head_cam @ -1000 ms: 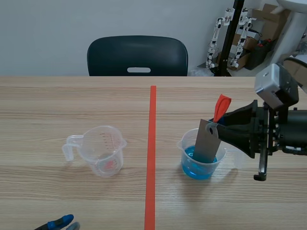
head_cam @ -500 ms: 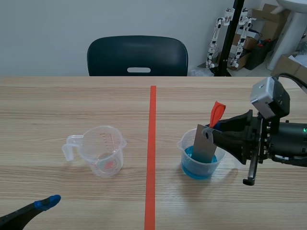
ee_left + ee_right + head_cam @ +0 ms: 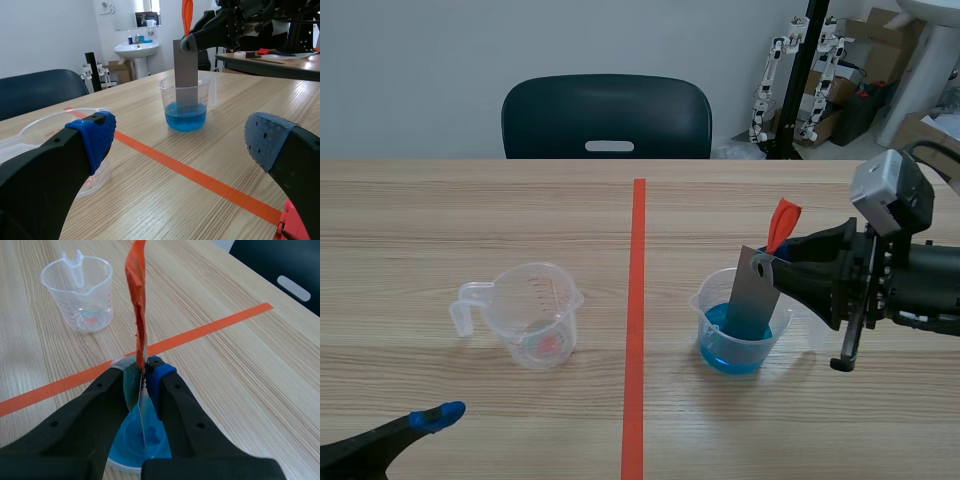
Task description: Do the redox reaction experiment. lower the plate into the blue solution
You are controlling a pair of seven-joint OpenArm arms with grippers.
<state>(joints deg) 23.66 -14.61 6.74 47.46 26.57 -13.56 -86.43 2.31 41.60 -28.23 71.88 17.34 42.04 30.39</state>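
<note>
Item one, partly hidden: the left gripper (image 3: 180, 145) is cut off at the scene's near left corner. Only one blue pad shows there, though its own camera shows the fingers spread wide with nothing between them. Item two: the grey plate (image 3: 752, 295) appears edge-on from the right wrist and is mostly masked by the fingers. I cannot read how deep its lower end sits, since it blurs behind the wall of the beaker (image 3: 740, 335). It hangs tilted inside that beaker, right of the tape line, with its foot in the blue solution (image 3: 185, 116). Item three: the right gripper (image 3: 776, 262) is clamped on the plate's top end, and an orange-red strip (image 3: 782, 222) stands up from the pinch. Item four: the empty measuring cup (image 3: 535, 312) is left of the line. Since half a second ago the right gripper and plate have risen slightly, and the left pad has edged right.
</note>
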